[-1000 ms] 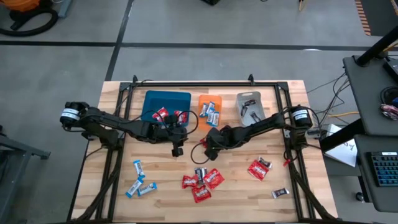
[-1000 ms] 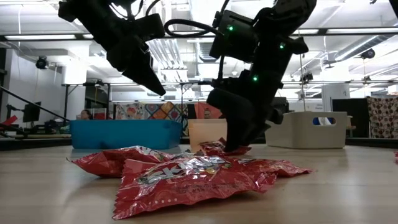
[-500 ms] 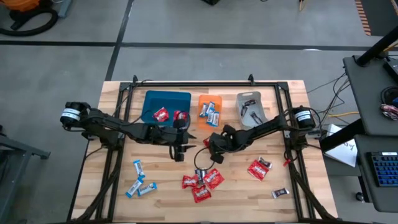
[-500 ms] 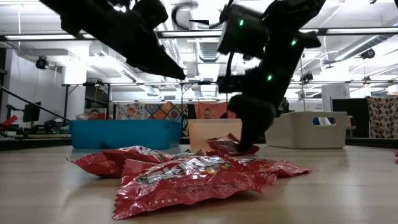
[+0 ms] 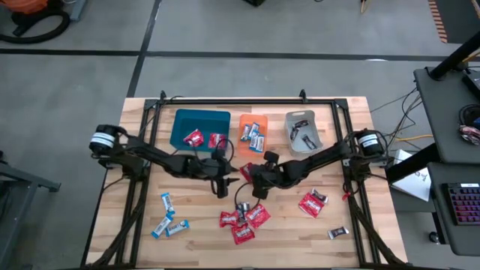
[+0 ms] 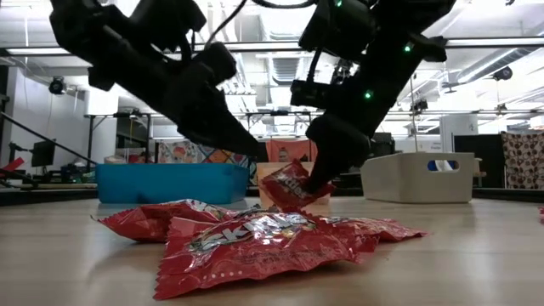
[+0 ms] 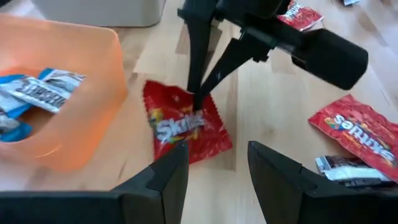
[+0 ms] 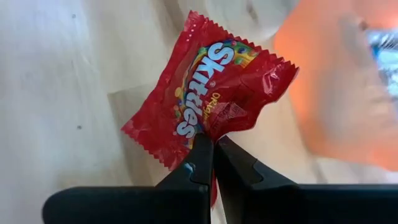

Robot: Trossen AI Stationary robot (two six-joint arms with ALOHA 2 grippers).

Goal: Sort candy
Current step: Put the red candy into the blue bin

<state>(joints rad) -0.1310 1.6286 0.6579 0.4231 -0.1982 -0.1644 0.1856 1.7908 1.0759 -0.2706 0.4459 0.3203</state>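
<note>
Pinched tight on one corner of a red Skittles packet [image 8: 211, 102], the right gripper [image 5: 255, 180] held it clear of the wooden table [image 5: 390, 217] at the middle of the high view, just below the orange tray [image 5: 253, 120]; in the low view the packet [image 6: 291, 184] hung tilted above the pile. Facing it from the left, the left gripper [image 5: 222, 182] had its fingers [image 7: 158, 180] spread apart with nothing between them, close beside the held packet [image 7: 186, 124]. Along the top of the table stood three trays in a row: the blue tray [image 5: 196, 118] at the left held two red packets, the orange tray in the middle held blue-and-white sweets [image 5: 253, 135], and the grey tray [image 5: 294, 120] at the right held dark-wrapped pieces. Below centre lay a cluster of red packets [image 5: 241, 221] mixed with a dark one. Lower left lay three blue-and-white bars [image 5: 168, 217], near one another. At the right sat another red packet [image 5: 310, 205] touching a dark sweet, and a lone dark sweet [image 5: 337, 233] rested at the lower right.
</note>
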